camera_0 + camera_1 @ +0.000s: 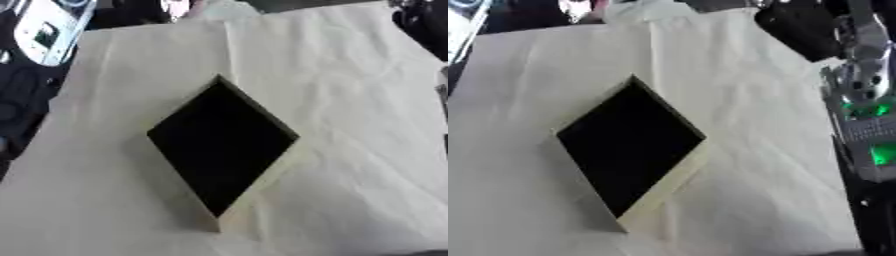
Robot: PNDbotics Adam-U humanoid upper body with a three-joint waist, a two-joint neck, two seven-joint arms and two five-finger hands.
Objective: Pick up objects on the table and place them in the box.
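I see the box sitting mid-desk, turned corner-on like a diamond, pale walls, its inside too dark to read. It rests on the cream cloth covering the desk, creases running past it. Grey machinery with green lights stands at my right edge; it is one of my grippers

My work surface was a table covered in a pale cream, creased cloth that filled most of what I saw. Directly on it, near the middle, sat one open rectangular box with light tan walls and a black interior, turned diamond-wise so its corners pointed toward twelve, three, six and nine o'clock. Folds in the cloth ran from the box toward four o'clock.
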